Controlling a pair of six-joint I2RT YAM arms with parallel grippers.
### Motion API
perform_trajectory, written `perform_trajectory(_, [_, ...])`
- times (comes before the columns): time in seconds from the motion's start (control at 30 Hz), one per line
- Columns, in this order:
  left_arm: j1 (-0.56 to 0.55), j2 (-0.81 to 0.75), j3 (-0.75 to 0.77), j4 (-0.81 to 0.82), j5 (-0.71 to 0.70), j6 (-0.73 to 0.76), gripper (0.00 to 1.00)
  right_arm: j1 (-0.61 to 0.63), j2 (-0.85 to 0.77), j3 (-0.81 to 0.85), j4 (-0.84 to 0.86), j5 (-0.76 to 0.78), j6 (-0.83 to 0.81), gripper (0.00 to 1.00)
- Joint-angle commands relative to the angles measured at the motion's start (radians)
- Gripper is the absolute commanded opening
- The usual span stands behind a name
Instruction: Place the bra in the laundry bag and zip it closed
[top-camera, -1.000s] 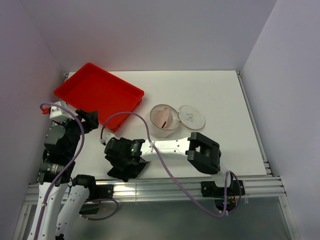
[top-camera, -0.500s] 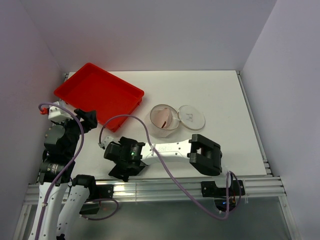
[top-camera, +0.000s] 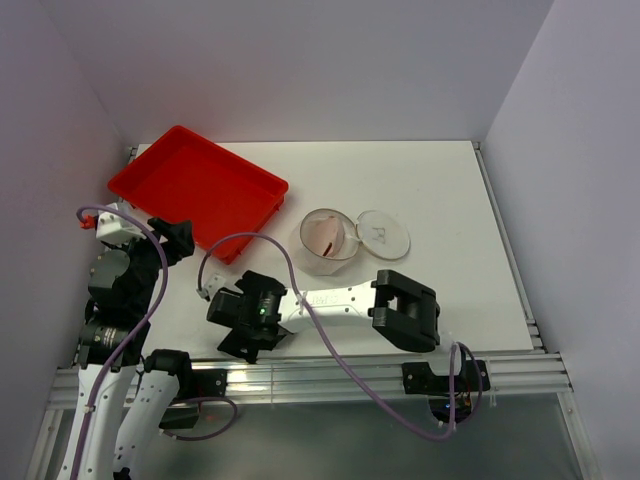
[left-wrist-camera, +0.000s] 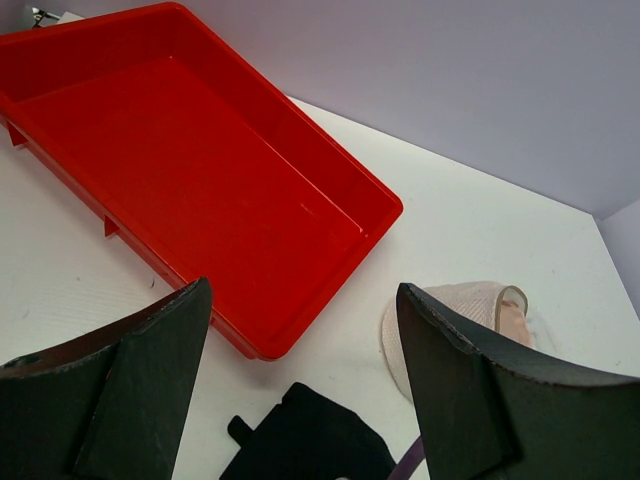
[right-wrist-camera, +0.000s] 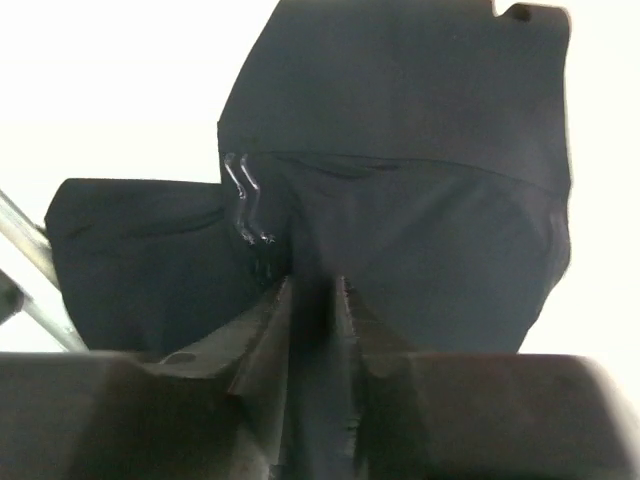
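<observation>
Right hand (right-wrist-camera: 312, 292) grips black bra (right-wrist-camera: 420, 230), apparently to put it in the laundry bag; left hand (left-wrist-camera: 300, 300) hangs spread wide, empty; laundry bag lies unzipped.

Straight ahead of the left gripper (left-wrist-camera: 300, 300), between its wide-apart jaws, the walled red tray (left-wrist-camera: 190, 170) bars the way. Bare table (left-wrist-camera: 470, 210) lies open beyond the right-hand jaw, up to the laundry bag (left-wrist-camera: 445, 310) just past that jaw's tip. The right gripper (right-wrist-camera: 312, 300) has its jaws pinched on the black bra (right-wrist-camera: 400, 220), which fills the space ahead, with open table on either side and a metal rail (right-wrist-camera: 30, 270) close on the left.
</observation>
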Motion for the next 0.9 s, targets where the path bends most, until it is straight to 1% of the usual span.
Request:
perform_trajectory(0.0, [0.007, 0.007, 0.005, 0.031, 0.008, 0.012, 0.81, 0.002, -0.023, -0.005, 0.068, 0.103, 0.011, 0.08])
perform_trajectory(0.03, [0.007, 0.01, 0.005, 0.034, 0.011, 0.012, 0.81, 0.002, -0.046, -0.032, 0.089, 0.14, 0.028, 0.02])
perform_trajectory(0.07, [0.007, 0.011, 0.005, 0.036, 0.017, 0.01, 0.81, 0.002, -0.102, -0.053, 0.138, 0.158, 0.033, 0.0])
perform_trajectory(0.13, [0.007, 0.015, 0.0, 0.045, 0.051, 0.008, 0.8, 0.001, -0.162, -0.109, 0.18, 0.21, 0.044, 0.0])
perform_trajectory(0.17, [0.007, 0.018, -0.001, 0.06, 0.071, 0.004, 0.8, 0.001, -0.227, -0.128, 0.221, 0.268, 0.044, 0.0])
perform_trajectory(0.23, [0.007, 0.031, -0.013, 0.086, 0.16, -0.005, 0.81, -0.004, -0.303, -0.201, 0.272, 0.321, 0.041, 0.0])
perform_trajectory(0.27, [0.007, 0.041, -0.018, 0.114, 0.205, -0.008, 0.81, -0.007, -0.384, -0.229, 0.333, 0.353, 0.036, 0.0])
perform_trajectory(0.33, [0.007, 0.064, -0.01, 0.119, 0.304, -0.031, 0.8, -0.028, -0.471, -0.311, 0.391, 0.37, 0.031, 0.0])
perform_trajectory(0.37, [0.007, 0.064, -0.01, 0.126, 0.331, -0.039, 0.79, -0.039, -0.562, -0.342, 0.461, 0.364, 0.028, 0.0])
perform_trajectory(0.4, [0.007, 0.058, -0.012, 0.152, 0.355, -0.047, 0.79, -0.054, -0.606, -0.375, 0.486, 0.326, 0.031, 0.0])
perform_trajectory(0.43, [0.007, 0.047, -0.016, 0.167, 0.396, -0.054, 0.79, -0.071, -0.652, -0.439, 0.541, 0.297, 0.036, 0.0])
perform_trajectory(0.47, [0.007, 0.029, -0.013, 0.18, 0.414, -0.07, 0.79, -0.117, -0.734, -0.471, 0.619, 0.252, 0.039, 0.0])
perform_trajectory(0.5, [0.007, 0.022, -0.006, 0.195, 0.428, -0.076, 0.78, -0.143, -0.771, -0.516, 0.646, 0.155, 0.066, 0.0])
perform_trajectory(0.57, [0.007, 0.01, 0.003, 0.201, 0.464, -0.094, 0.78, -0.213, -0.866, -0.548, 0.71, 0.055, 0.094, 0.0])
perform_trajectory(0.6, [0.007, 0.005, 0.013, 0.201, 0.476, -0.1, 0.78, -0.232, -0.894, -0.571, 0.733, -0.029, 0.126, 0.0])
perform_trajectory(0.63, [0.007, -0.001, 0.016, 0.203, 0.5, -0.114, 0.78, -0.246, -0.942, -0.579, 0.755, -0.064, 0.14, 0.0])
perform_trajectory(0.7, [0.007, -0.008, 0.022, 0.204, 0.528, -0.131, 0.77, -0.27, -0.98, -0.59, 0.813, -0.133, 0.174, 0.0])
perform_trajectory(0.83, [0.007, -0.036, 0.007, 0.253, 0.632, -0.189, 0.78, -0.271, -1.058, -0.599, 0.939, -0.165, 0.211, 0.0])
perform_trajectory(0.87, [0.007, -0.041, -0.006, 0.266, 0.678, -0.199, 0.78, -0.272, -1.069, -0.599, 0.956, -0.168, 0.228, 0.0])
